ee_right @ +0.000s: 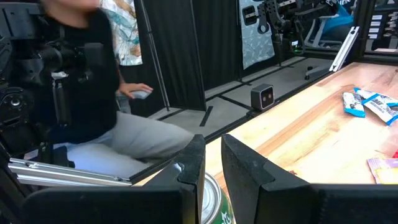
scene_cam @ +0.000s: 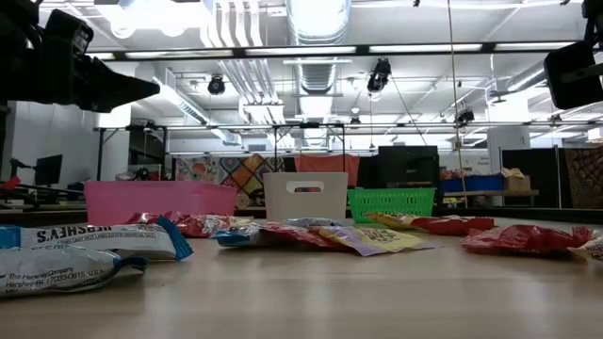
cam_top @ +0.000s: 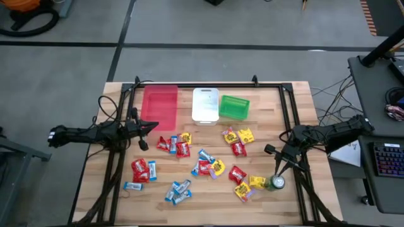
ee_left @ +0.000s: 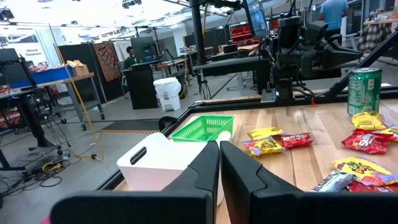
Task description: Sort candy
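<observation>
Wooden tabletop (cam_top: 297, 113) holds all the candy (cam_top: 205, 165) unsorted; bins (cam_top: 205, 104) at twelve o'clock look empty; left hand (cam_top: 146, 134) clenched, empty; right hand (cam_top: 278, 169), by the can (cam_top: 276, 183), I cannot tell.

The left arm reaches in from the left edge of the high view, stretched level toward the frame's middle, and its tool (cam_top: 146, 128) sits left of centre. In its own wrist view the two dark fingers (ee_left: 205, 171) are pressed together with nothing between them. The right arm comes in from the right edge, bent at the elbow, its tool (cam_top: 276, 165) held nearly level at lower right, fingers (ee_right: 194, 163) a narrow gap apart.
</observation>
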Tool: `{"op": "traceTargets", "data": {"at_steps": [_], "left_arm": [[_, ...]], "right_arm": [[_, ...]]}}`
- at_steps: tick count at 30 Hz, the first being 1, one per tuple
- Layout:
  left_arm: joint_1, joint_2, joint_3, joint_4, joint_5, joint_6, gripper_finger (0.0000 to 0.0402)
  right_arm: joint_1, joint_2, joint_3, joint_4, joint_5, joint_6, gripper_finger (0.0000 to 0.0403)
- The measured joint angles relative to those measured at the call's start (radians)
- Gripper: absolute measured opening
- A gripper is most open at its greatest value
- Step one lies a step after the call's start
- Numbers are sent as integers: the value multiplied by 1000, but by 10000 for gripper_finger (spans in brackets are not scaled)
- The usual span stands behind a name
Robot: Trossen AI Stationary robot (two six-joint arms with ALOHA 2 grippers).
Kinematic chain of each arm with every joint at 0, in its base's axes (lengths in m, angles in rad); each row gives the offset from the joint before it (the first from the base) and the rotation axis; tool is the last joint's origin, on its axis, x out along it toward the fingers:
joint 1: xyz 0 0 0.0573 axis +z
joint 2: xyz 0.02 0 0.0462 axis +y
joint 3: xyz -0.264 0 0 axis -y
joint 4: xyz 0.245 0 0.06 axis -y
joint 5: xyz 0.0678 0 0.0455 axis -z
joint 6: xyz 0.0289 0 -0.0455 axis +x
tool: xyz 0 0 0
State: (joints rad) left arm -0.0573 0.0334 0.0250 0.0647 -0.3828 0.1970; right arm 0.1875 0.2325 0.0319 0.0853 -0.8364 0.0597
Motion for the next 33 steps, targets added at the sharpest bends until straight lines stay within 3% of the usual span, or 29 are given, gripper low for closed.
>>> {"op": "traceTargets", "data": {"at_steps": [7,13,33], "left_arm": [[0,0,0,0,0,0,0],[0,0,0,0,0,0,0],[0,0,0,0,0,0,0]], "right_arm": [[0,0,0,0,5,0,47],[0,0,0,0,115,16,47],[0,0,0,0,115,16,47]]}}
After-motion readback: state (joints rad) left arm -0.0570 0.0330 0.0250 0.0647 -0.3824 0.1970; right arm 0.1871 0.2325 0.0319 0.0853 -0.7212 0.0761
